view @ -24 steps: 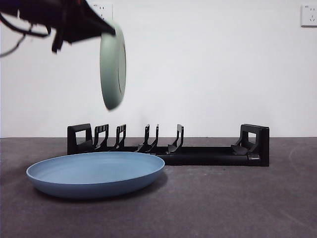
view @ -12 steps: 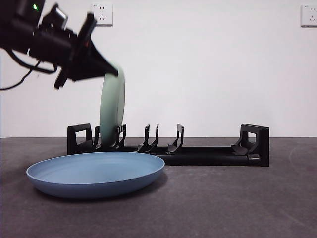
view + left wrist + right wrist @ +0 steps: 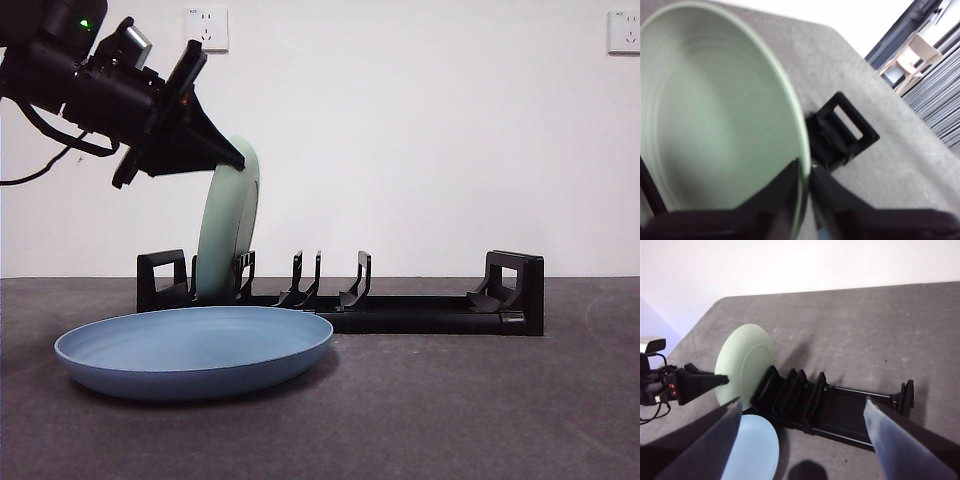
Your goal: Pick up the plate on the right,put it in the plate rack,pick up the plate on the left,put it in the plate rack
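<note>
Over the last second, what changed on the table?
The left pincer, gripping the pale green round plate by its rim, carried it down from mid-air into an end slot of the long black plastic plate rack, where it leans. The blue plate, the rack and the open right pincer stayed put.

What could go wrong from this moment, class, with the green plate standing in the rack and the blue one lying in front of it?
1. The green plate leans in an end slot of the plate rack with the left gripper shut on its rim; released while tilted, it might tip over.
2. The blue plate lies close in front of the rack, so a falling green plate could strike it.
3. The right gripper, open, hangs above; it may crowd the left arm.
</note>
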`<control>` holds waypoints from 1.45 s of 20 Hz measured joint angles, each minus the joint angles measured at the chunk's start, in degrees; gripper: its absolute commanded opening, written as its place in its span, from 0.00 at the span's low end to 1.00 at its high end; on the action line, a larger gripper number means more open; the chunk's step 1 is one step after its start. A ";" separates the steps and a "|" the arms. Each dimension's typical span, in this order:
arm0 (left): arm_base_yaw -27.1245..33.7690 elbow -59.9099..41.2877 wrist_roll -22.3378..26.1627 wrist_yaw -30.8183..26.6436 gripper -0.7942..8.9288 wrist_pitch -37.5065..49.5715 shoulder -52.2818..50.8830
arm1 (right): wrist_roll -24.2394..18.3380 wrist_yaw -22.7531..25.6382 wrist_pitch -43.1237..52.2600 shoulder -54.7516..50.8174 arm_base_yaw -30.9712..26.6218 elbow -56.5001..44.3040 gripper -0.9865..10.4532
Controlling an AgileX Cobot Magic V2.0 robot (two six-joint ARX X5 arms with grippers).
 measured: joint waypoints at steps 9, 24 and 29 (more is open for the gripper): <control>-1.79 -0.02 0.96 0.87 0.41 -1.44 0.07 | 0.00 -0.09 -1.55 1.46 0.02 0.00 0.44; -10.62 -0.09 30.40 -23.54 0.41 -25.00 -35.08 | -0.85 -3.10 -10.34 15.63 12.79 0.00 0.44; -16.96 -0.09 41.35 -35.74 0.41 -35.28 -44.63 | -2.10 -3.08 -8.22 27.12 18.67 0.00 0.44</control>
